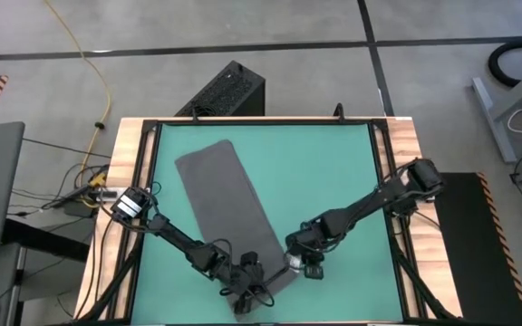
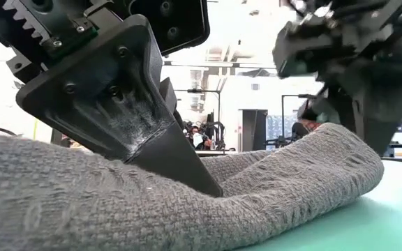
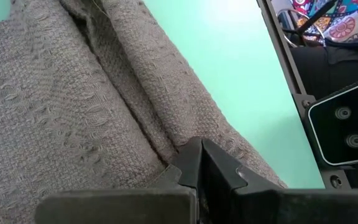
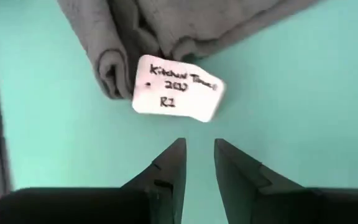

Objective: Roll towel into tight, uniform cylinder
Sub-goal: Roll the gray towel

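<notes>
The towel (image 1: 217, 201) is a long grey cloth. It lies flat on the green worktop (image 1: 324, 172), slanting from the far left down to the near edge. Its near end is folded over into a small bump, the start of a roll. In the low view this fold (image 2: 306, 174) is a soft, thick hump sitting on the green mat.

The left pincer (image 1: 246, 292) is down at the near end of the towel, right on the cloth. In its wrist view its dark fingers (image 3: 194, 168) are pressed together, with the tips pushed into the crease of the fold. I cannot tell if any cloth is caught between them.

The right pincer (image 1: 299, 263) is just beside the towel's near right corner. In its wrist view the two fingers (image 4: 169, 165) are a little bit apart, with only green mat between them. They hold nothing. Just ahead of the tips is a small white tag (image 4: 178, 88) with writing on it, lying on the mat. The tag touches the curled corner of the towel (image 4: 110, 62).

A black box (image 1: 227, 91) sits on the floor past the far edge of the worktop.
</notes>
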Tool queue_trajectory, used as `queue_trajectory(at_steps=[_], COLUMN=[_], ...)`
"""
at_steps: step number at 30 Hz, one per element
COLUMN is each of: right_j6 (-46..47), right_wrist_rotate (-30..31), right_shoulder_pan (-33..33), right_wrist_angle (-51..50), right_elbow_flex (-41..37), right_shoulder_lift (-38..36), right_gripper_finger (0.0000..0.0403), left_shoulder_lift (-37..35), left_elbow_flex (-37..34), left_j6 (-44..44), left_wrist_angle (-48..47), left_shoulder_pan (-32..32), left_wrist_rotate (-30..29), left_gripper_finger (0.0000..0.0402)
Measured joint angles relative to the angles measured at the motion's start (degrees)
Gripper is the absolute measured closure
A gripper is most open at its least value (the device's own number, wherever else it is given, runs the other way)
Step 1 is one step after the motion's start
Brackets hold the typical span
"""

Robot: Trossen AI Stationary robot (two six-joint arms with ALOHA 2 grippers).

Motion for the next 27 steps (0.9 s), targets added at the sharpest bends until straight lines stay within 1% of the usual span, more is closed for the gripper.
queue_trajectory(at_steps=[4,7,11,14,17,19,22,27], right_j6=[-4.7,-10.8,-21.9,-25.3,-26.9,-26.9,-27.2,-29.3], right_wrist_rotate=[8.4,15.8,22.3,28.3,31.2,31.3,31.7,33.3], right_shoulder_pan=[3.8,9.2,15.8,18.9,20.0,20.0,19.4,18.2], right_wrist_angle=[0.6,7.6,16.1,19.6,20.4,20.4,21.0,21.2], right_elbow_flex=[0.0,0.2,0.2,0.2,0.3,0.2,0.3,0.3], right_shoulder_lift=[-3.7,-4.6,-2.3,0.1,2.4,3.6,5.0,4.7], right_gripper_finger=[0.0292,0.0292,0.0292,0.0291,0.0283,0.0272,0.0244,0.0195], left_shoulder_lift=[0.0,0.1,0.1,0.1,0.1,0.1,0.1,0.1], left_elbow_flex=[0.0,-0.1,-0.1,-0.1,-0.2,-0.2,-0.2,-0.2], left_j6=[0.0,0.4,1.1,1.1,1.1,1.0,0.3,-0.5], left_wrist_angle=[0.0,0.0,0.0,0.1,0.3,0.3,0.3,0.3], left_shoulder_pan=[0.2,0.7,1.6,2.3,2.5,2.5,2.5,2.5], left_wrist_rotate=[0.1,0.8,2.2,3.7,4.1,4.0,4.4,4.5], left_gripper_finger=[0.0401,0.0401,0.0401,0.0401,0.0401,0.0401,0.0401,0.0402])
